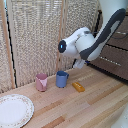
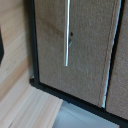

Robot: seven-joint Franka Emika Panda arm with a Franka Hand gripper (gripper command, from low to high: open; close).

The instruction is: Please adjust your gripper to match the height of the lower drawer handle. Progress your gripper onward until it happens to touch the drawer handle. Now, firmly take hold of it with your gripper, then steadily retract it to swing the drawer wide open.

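Light wood table (image 1: pixel 95 107) by a woven screen (image 1: pixel 35 35), drawer (image 1: pixel 112 62) at exterior view's right behind the arm, handle unclear; gripper (image 1: pixel 79 64) mid-air, opening can't tell, touching nothing.

my white arm (image 1: pixel 92 42) reaches in from the exterior view's right, wrist angled down; i can't see the gripper's fingers clearly.

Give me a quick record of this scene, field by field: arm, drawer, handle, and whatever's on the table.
arm: white, reaching toward the dresser
gripper: fingers not clearly visible, state unclear
drawer: dark brown front, looks shut
drawer handle: silver bar, not held
cups: pink cup, blue cup
plate: white plate
small orange object
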